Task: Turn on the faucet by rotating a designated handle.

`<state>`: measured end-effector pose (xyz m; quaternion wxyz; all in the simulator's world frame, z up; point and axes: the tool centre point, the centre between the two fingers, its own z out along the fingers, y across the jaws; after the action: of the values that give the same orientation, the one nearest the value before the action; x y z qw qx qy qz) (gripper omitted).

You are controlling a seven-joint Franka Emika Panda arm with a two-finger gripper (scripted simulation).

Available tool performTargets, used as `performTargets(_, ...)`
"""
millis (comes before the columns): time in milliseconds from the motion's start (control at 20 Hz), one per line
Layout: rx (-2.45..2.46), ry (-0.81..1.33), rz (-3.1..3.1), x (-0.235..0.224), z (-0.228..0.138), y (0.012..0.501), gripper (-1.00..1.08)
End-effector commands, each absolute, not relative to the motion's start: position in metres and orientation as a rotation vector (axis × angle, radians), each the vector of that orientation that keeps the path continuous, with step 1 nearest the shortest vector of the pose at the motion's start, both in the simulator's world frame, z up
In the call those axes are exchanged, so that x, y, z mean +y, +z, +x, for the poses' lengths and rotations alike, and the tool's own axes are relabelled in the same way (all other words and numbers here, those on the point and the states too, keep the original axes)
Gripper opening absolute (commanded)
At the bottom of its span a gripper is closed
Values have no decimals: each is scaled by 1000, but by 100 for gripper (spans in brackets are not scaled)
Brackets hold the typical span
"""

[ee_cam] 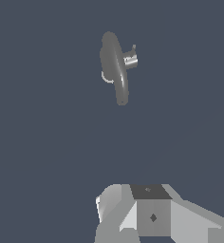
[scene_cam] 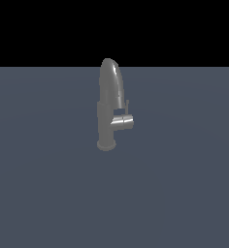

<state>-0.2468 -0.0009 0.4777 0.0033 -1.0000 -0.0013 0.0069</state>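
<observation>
Grey tabletop (scene_cam: 43, 193): no near or side edges in frame; the far edge runs behind the faucet.

Faucet (scene_cam: 109, 104) stands upright, mid-surface, nearer the far edge, nothing beside it.

Gripper (ee_cam: 149, 213): only its body shows in the wrist view, well apart from the faucet; fingers out of frame, so I cannot tell its opening.

Handle (scene_cam: 122, 122): a short cylinder jutting from the body toward the exterior view's right, thin lever pin (scene_cam: 127, 105) upright.

Judgement: approach from that open side, clear of the spout, contact the pin, push along its arc.
</observation>
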Motion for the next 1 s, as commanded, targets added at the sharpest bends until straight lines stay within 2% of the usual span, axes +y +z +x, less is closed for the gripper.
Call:
performTargets(0,-4,22,-3135,-1,-247,478,-100)
performTargets(500,38,75,-3108,0,-234,476,-100)
performTargets(950,148,214,-3029,1,-200,469,-100)
